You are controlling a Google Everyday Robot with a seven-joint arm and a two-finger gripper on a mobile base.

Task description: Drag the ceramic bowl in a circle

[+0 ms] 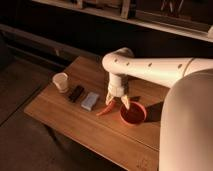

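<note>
The ceramic bowl is round, shallow and red-orange, and sits on the wooden table right of centre. My gripper hangs from the white arm just left of the bowl, with two spread fingers pointing down. One finger is at the bowl's left rim, the other is over a slim orange carrot-shaped thing lying on the table. The gripper holds nothing.
A small white cup stands at the table's left. A dark flat object and a pale blue-grey pack lie between the cup and the gripper. My white body fills the right side. A dark shelf runs behind.
</note>
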